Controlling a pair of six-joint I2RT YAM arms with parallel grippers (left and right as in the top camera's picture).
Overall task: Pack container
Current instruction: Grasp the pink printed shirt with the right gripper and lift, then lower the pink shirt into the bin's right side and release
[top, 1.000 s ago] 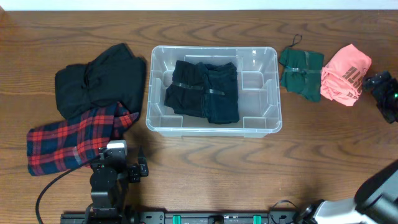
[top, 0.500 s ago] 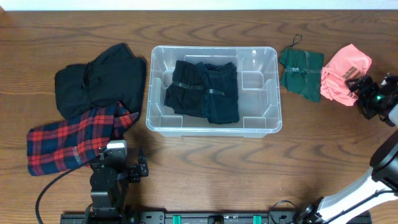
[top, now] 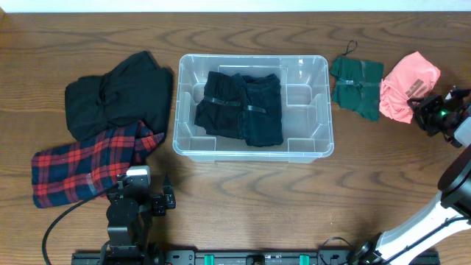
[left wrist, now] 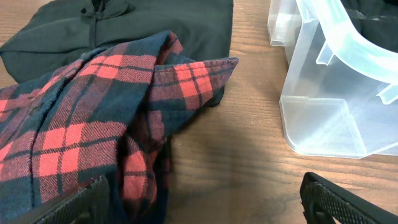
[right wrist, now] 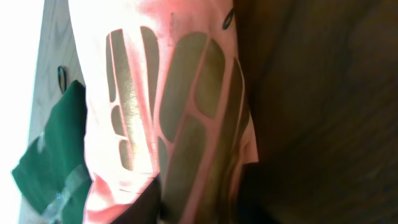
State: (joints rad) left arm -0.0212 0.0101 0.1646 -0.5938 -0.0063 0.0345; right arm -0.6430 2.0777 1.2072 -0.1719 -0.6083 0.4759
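The clear container (top: 300, 96) stands mid-table and holds two folded black garments (top: 241, 107); its corner (left wrist: 336, 93) shows in the left wrist view. To its right lie a green garment (top: 356, 87) and a pink printed garment (top: 406, 87). My right gripper (top: 422, 107) is at the pink garment's right edge. In the right wrist view the pink garment (right wrist: 168, 93) fills the frame and runs between the dark fingers of the right gripper (right wrist: 205, 202), which is shut on it. My left gripper (left wrist: 205, 202) stands open low over the table, beside the plaid shirt.
A red plaid shirt (top: 88, 162) and a black hoodie (top: 118, 96) lie left of the container; both the plaid shirt (left wrist: 81, 124) and the hoodie (left wrist: 124, 25) show in the left wrist view. The green garment (right wrist: 56, 149) lies right beside the pink one.
My right gripper came in from the table's right edge to the pink garment and closed its jaws on the cloth. The left arm and everything else stayed still.
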